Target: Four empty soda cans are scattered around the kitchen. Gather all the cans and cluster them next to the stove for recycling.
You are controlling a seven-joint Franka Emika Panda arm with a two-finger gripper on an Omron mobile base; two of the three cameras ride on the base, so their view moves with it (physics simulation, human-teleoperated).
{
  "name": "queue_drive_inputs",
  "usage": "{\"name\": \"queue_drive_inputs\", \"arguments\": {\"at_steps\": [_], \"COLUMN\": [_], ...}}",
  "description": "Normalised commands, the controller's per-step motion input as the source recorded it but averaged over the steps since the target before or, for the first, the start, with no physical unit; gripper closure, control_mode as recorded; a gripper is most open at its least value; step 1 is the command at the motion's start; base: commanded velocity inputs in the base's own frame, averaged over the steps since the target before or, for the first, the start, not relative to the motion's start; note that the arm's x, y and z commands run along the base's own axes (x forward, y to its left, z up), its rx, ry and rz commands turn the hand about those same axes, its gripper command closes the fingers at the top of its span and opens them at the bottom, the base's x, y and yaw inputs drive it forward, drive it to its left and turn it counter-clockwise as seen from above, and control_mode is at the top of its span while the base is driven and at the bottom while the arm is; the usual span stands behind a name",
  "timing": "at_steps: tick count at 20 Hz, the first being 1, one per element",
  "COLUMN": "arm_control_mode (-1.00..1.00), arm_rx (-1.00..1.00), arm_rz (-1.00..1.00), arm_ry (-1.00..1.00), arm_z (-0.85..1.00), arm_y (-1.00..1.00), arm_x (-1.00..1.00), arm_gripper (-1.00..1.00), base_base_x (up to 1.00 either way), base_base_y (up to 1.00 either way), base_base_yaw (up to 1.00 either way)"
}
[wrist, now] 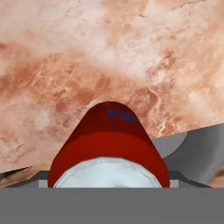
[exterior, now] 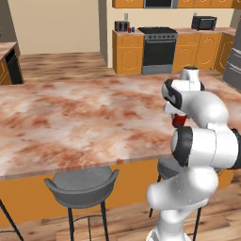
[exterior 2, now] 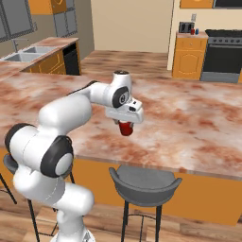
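Your claw (exterior 2: 125, 124) points down over the near part of the marble table (exterior: 70, 117), and a red can (exterior 2: 125, 128) hangs straight beneath it, clear of the tabletop. In the right base view the can sticks out below the white hand, its upper part hidden between the fingers; in the left base view you see that can (exterior: 179, 120) tucked under the wrist, just in front of the arm's dark elbow joint. From the hand camera the can (wrist: 109, 140) sits at the bottom middle, silver top nearest the lens and red body running away from you, with a small blue mark on its side. The claw is clenched on this can, gripping it near the top.

Below the can's far end you see marble, and to one side the grey edge of a stool (wrist: 192, 151). At least three grey stools (exterior: 82, 186) stand under the table's near edge.

Farther off, across the wooden floor, the black stove (exterior: 158, 47) stands between orange cabinets. On the counter just left of it you can make out a grey toaster (exterior: 122, 26) with small red and blue things (exterior: 131, 29) beside it, too small to identify. A microwave (exterior: 204, 22) sits right of the stove.
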Motion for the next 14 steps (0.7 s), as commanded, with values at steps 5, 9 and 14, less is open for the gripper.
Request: {"name": "queue_drive_inputs", "arguments": {"at_steps": [5, 9, 14], "arm_control_mode": [-1.0, -1.0, -1.0], "arm_rx": [0.0, 0.0, 0.0], "arm_rz": [0.01, 0.0, 0.0], "arm_ry": [0.0, 0.0, 0.02], "arm_z": [0.54, 0.47, 0.3], "arm_y": [0.3, 0.31, 0.29], "arm_x": [-0.29, -0.36, -0.4], "arm_gripper": [1.0, 1.0, 1.0], "base_base_x": [0.0, 0.0, 0.0], "base_base_y": [0.0, 0.0, 0.0], "base_base_yaw": [0.0, 0.0, 0.0]}}
